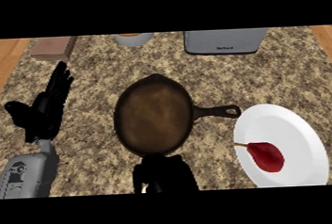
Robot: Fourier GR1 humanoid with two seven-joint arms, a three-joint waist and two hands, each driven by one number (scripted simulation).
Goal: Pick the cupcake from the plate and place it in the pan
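- Pan (154, 116) sat mid-counter, handle pointing right toward the plate (280, 111); its inside was bare, so nothing had been placed yet
- Plate was at the near right, just beside the handle's tip; the only thing on it was a red item (266, 155) with a thin stem, lying on the near half; it didn't look like a cupcake
- Cupcake: not visible anywhere, neither on the plate nor in the pan; can't say where it was
- Right hand (164, 173) came in at the near edge, centre, just at the pan's near rim; dark mass, cut off by the view's edge; couldn't tell whether it was released, clenched or grasping something; a small pale spot showed at its near-left side, too small to identify
- Left hand (43, 107) was at the left, released, fingers up, resting; holding nothing
- Judgement: if the right hand carried the cupcake, pick was done and only the move over the pan and release were left; otherwise the pick itself was still open; the view didn't settle it
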